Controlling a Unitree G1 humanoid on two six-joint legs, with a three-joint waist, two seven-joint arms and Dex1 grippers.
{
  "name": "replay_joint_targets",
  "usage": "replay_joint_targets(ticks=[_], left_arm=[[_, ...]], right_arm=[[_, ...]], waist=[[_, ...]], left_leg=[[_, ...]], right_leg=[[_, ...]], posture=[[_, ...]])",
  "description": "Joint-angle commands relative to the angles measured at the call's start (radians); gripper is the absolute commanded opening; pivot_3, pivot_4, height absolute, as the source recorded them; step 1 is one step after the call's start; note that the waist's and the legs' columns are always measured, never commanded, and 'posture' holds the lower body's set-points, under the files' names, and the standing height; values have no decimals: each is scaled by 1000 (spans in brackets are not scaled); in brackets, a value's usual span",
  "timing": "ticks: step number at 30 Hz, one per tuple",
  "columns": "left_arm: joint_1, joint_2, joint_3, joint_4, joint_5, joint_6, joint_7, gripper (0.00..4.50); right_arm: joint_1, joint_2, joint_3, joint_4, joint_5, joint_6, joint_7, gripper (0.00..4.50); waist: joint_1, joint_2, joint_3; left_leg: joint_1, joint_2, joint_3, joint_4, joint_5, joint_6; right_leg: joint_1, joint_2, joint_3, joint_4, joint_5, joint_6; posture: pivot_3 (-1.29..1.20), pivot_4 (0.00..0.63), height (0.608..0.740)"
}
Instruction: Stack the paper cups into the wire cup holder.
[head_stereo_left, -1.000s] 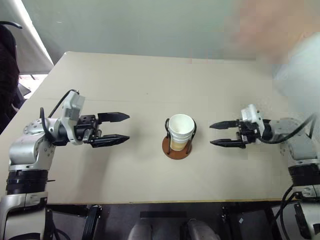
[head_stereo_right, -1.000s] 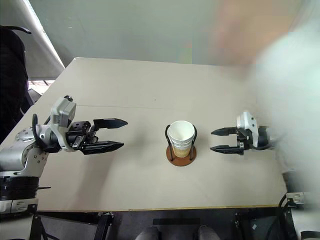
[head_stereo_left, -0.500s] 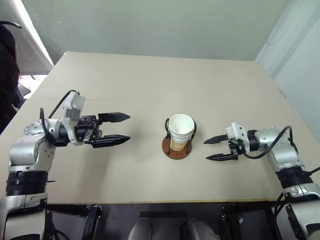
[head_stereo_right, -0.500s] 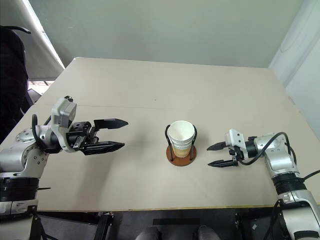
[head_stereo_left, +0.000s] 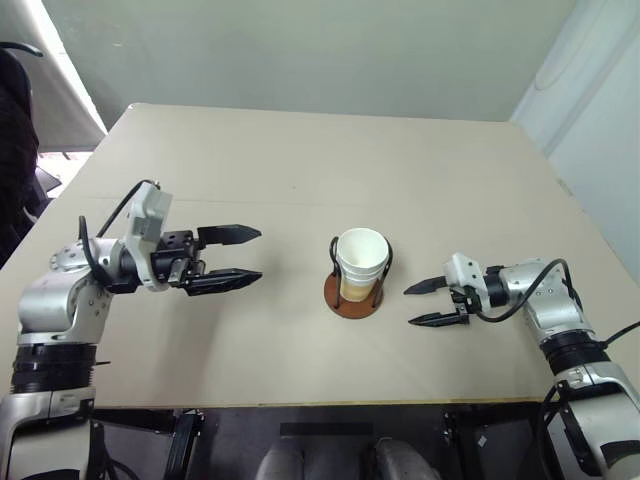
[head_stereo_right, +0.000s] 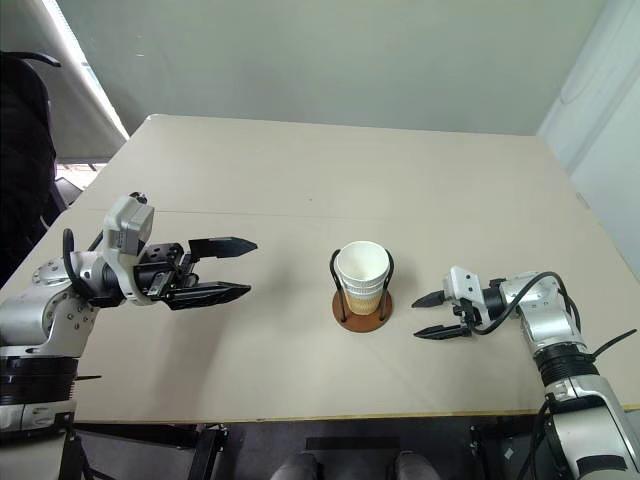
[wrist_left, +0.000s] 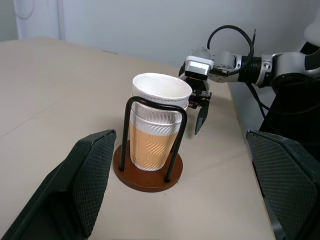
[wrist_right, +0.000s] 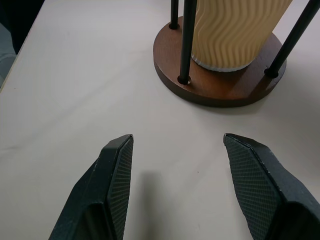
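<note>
A: Starting on the left, what is there?

B: The left hand hangs over the pale beige bench, its two black fingers spread wide with nothing between them, pointing toward the middle.

A: And the middle?

B: The wire cup holder, a round reddish-brown disc base with two upright black wire loops, stands on the bench between the two hands. The tan, ribbed paper cups with white rolled rims sit nested inside it, upright, with the top rim rising just above the loops. How many are nested I cannot tell for sure.

A: The right side?

B: The right hand is low near the bench, close beside the holder but apart from it. Its fingers are parted and empty, tips aimed at the disc base.
</note>
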Motion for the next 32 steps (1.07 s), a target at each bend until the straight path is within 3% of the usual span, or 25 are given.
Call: replay_joint_targets(ticks=[1, 32], left_arm=[[2, 11, 33, -33, -20, 1, 4, 4468], [3, -1, 34, -40, -48, 3, 33, 4468]], right_arm=[[-7, -11, -16, -29, 8, -8, 4, 2869], [-11, -6, -121, -48, 118, 90, -41, 2869]], waist=[[0, 0, 0], [0, 0, 0]], left_leg=[[0, 0, 0, 0, 0, 0], [0, 0, 0, 0, 0, 0]], right_leg=[[0, 0, 0, 0, 0, 0], [0, 0, 0, 0, 0, 0]], posture=[[0, 150, 740], [0, 150, 740]])
